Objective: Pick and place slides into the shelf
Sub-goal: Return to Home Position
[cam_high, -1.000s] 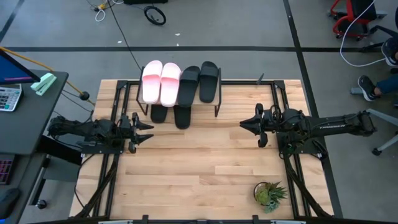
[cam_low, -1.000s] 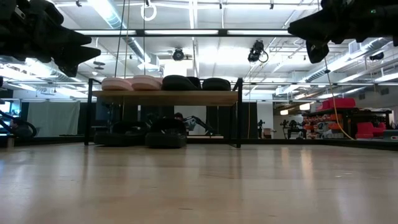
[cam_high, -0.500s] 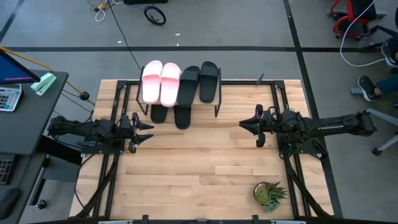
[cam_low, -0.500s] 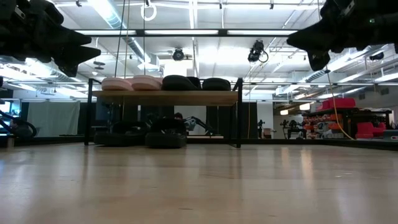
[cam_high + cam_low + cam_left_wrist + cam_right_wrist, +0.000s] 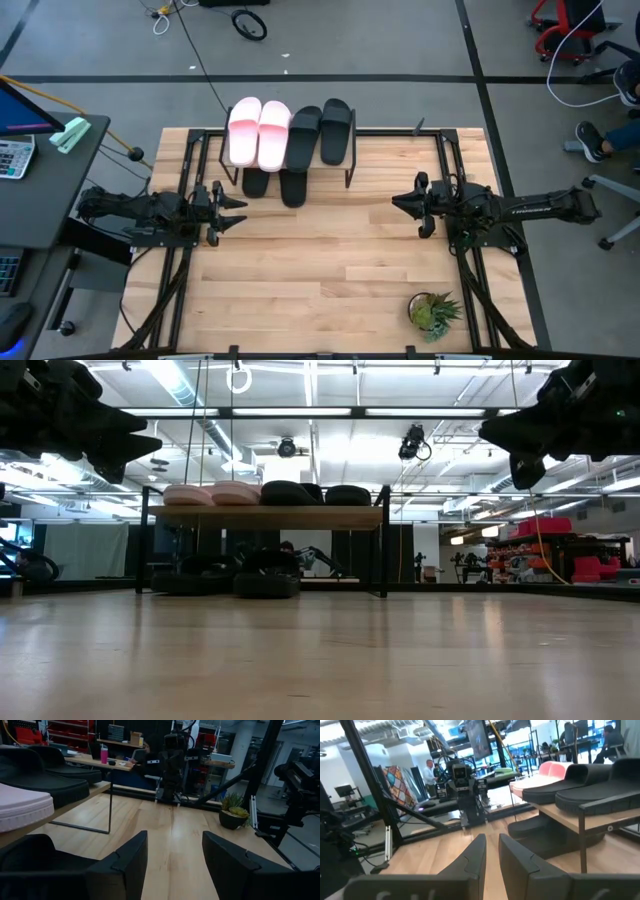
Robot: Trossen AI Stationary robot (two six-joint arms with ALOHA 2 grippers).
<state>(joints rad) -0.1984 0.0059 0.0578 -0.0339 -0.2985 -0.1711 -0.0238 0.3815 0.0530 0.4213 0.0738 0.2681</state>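
Note:
The shelf (image 5: 265,516) stands at the table's far edge, left of middle. Two pale pink slides (image 5: 258,132) and two black slides (image 5: 320,132) lie side by side on its plank top. Two more black slides (image 5: 275,185) rest on the tabletop under it, between its thin legs. At the table's left my left gripper (image 5: 243,212) hovers level and open, with nothing between its fingers (image 5: 130,855). My right gripper (image 5: 395,203) hovers level at the right, also pointing toward the middle. Only a narrow empty gap separates its fingers (image 5: 475,855).
A small potted plant (image 5: 433,312) stands near the table's front right corner. Black frame rails (image 5: 455,160) run along the table's sides under both arms. Bare wood (image 5: 320,250) spreads between the grippers and toward the near edge.
My right gripper has drawn back toward the table's right edge and sunk a little, staying level with the same narrow gap. The slides and the shelf have kept still.

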